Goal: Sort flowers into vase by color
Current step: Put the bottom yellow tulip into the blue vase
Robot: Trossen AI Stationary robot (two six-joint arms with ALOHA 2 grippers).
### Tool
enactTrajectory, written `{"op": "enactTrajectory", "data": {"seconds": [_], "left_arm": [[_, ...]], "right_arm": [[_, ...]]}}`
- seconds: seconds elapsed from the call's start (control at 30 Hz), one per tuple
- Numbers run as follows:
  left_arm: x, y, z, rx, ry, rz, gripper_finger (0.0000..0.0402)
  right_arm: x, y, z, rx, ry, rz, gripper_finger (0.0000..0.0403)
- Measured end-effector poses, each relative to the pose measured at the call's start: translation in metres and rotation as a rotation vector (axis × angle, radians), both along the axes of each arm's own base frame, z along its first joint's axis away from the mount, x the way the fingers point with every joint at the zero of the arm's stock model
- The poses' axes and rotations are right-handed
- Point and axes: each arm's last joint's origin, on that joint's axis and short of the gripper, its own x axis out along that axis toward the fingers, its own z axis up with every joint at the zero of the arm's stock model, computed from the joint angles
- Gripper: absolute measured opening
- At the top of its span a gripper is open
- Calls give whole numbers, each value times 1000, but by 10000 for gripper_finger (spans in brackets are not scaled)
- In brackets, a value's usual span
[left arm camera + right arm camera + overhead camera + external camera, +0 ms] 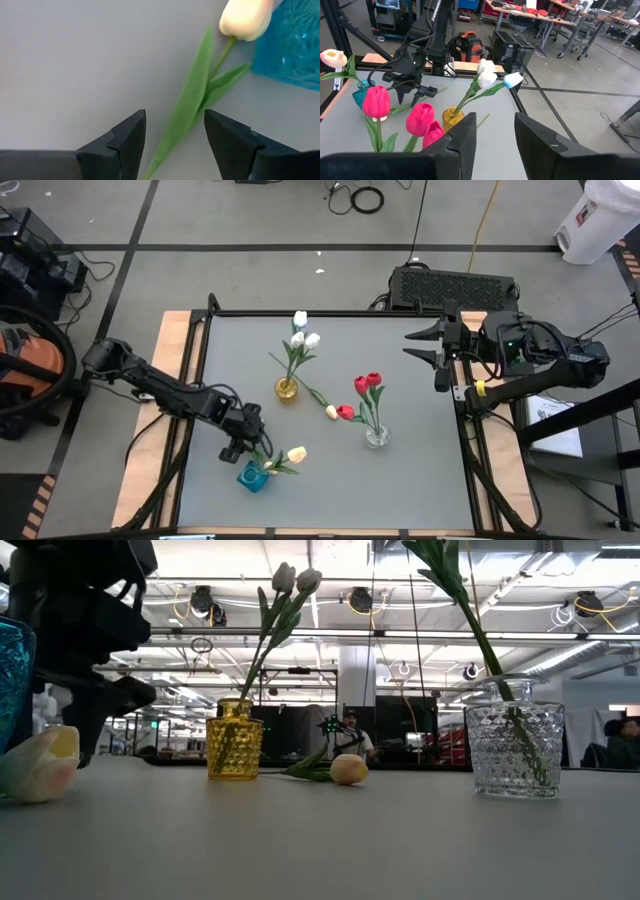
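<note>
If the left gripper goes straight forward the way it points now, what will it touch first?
Most likely the green stem of the pale yellow tulip lying between the open fingers of the left gripper, then the table. The blue vase sits off to one side; depth is unclear.

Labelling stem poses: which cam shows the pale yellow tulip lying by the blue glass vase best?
Left wrist view: the pale yellow tulip fills it, green stem running between the open left gripper fingers, the blue glass vase alongside. High view shows it small. Low view catches only the head. In the right wrist view it is distant.
</note>
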Motion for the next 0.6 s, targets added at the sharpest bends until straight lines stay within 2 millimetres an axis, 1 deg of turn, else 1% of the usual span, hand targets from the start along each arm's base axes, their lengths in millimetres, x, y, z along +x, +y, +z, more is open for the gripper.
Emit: {"op": "enactTrajectory", "data": {"seconds": [0.1, 0.27, 0.37, 0.5, 0.6], "left_arm": [[0, 0, 0, 27, -6, -1, 208], [-1, -1, -1, 20, 9, 39, 208], [-3, -4, -1, 19, 10, 24, 208], [-5, -10, 0, 11, 10, -27, 208], [-7, -14, 0, 35, -14, -122, 208]], "right_arm": [[0, 0, 0, 0, 0, 0, 125], [0, 0, 0, 0, 0, 0, 125], [0, 0, 0, 0, 0, 0, 125], [0, 0, 0, 0, 0, 0, 125], [0, 0, 0, 0, 0, 0, 125]]}}
